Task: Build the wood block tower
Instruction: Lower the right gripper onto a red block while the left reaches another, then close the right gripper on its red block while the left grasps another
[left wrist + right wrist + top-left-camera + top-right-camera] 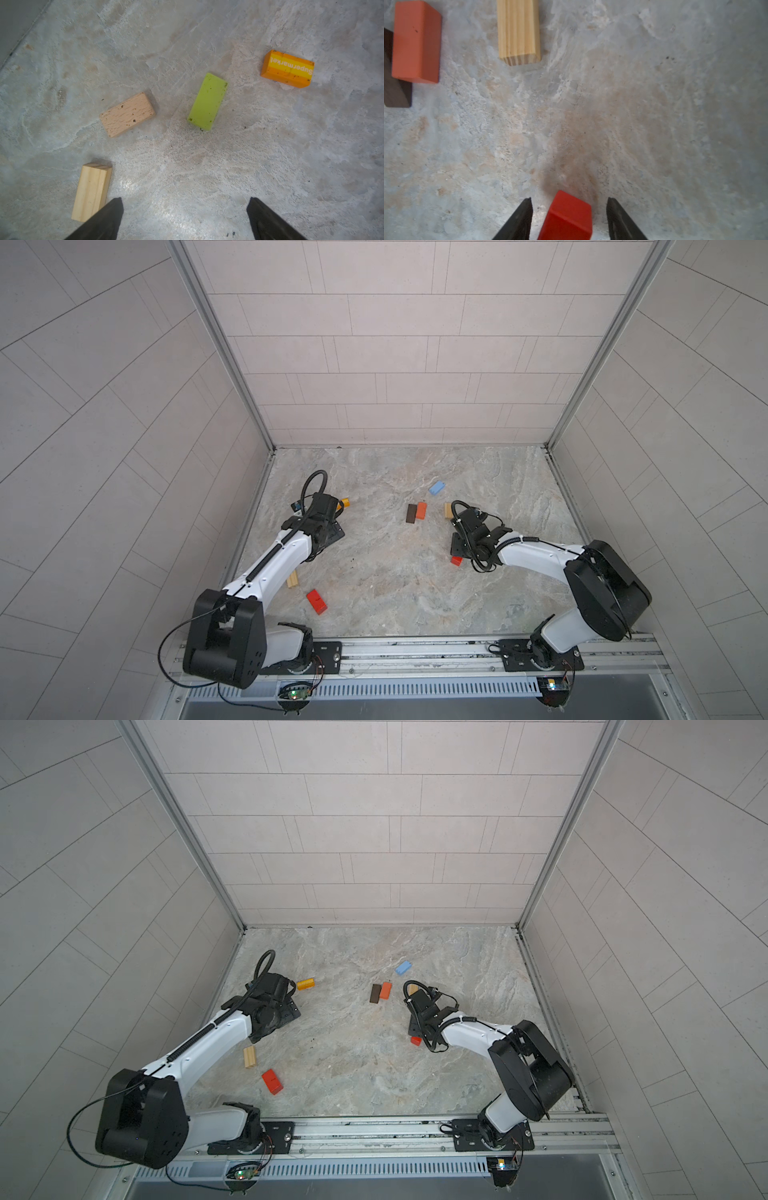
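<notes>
Top views: red block [456, 560] peeking out, mostly hidden under the right arm, on the counter [395, 572]. Left wrist: left end effector [185, 209] gaping wide, holding nothing, tan block [91, 192] partly covered. Right wrist: right end effector [569, 209] straddling the red block [568, 216], gaps showing, not gripping.

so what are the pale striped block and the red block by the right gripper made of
Pale block: bare, unpainted wood by the look, with grain lines along it and rings on its end face. Red block: likely painted wood with a smooth, even matte coat; no grain shows, so the core is uncertain.
</notes>
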### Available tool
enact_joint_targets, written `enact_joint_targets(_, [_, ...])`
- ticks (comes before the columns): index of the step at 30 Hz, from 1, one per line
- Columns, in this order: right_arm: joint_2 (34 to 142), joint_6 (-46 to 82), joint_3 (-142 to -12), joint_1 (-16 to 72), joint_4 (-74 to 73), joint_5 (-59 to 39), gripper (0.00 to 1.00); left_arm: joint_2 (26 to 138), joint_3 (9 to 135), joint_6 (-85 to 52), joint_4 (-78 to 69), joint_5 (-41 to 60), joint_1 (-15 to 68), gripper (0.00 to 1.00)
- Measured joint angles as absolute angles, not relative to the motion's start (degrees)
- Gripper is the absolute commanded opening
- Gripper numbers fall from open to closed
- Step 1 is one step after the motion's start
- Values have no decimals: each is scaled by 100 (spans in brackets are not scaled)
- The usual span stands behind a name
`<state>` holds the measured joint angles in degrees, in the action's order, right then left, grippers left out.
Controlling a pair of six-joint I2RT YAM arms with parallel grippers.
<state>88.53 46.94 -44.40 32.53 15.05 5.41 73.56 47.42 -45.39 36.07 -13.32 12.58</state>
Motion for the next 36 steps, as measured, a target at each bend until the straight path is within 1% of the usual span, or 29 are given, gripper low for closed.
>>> enact_joint_targets(2, [8954,4676,-4508,3288,1527,513,40,7251,4685,-4501,3583,-1315,1258,100])
enact_joint_targets(6, [9150,4672,-4696,3350,1549,445,17,7052,4639,-4466,3614,-1280,1256,100])
enact_joint_targets(8, [9212,4646,-4786,3363,1570,401,12,6960,4637,-4449,3642,-1247,1258,100])
enact_joint_targets(15, [9644,4519,-5363,3382,1765,314,10,6670,4633,-4355,3824,-939,1258,100])
enact_joint_targets(25, [10711,4158,-6766,3378,2147,211,11,5883,4375,-4259,4381,-766,1267,99])
enact_joint_targets(27, [10833,4091,-6938,3369,2226,174,14,5817,4335,-4265,4473,-744,1280,98])
enact_joint_targets(28, [10886,4064,-7013,3369,2265,152,19,5817,4333,-4281,4517,-735,1280,98])
enact_joint_targets(32, [11045,3898,-7244,3334,2368,12,48,5894,4333,-4390,4731,-786,1304,98])
enact_joint_targets(34, [11059,3824,-7275,3308,2386,-99,57,5964,4333,-4466,4853,-821,1306,98])
enact_joint_targets(36, [11059,3778,-7275,3277,2397,-198,62,5992,4333,-4587,4987,-847,1306,97])
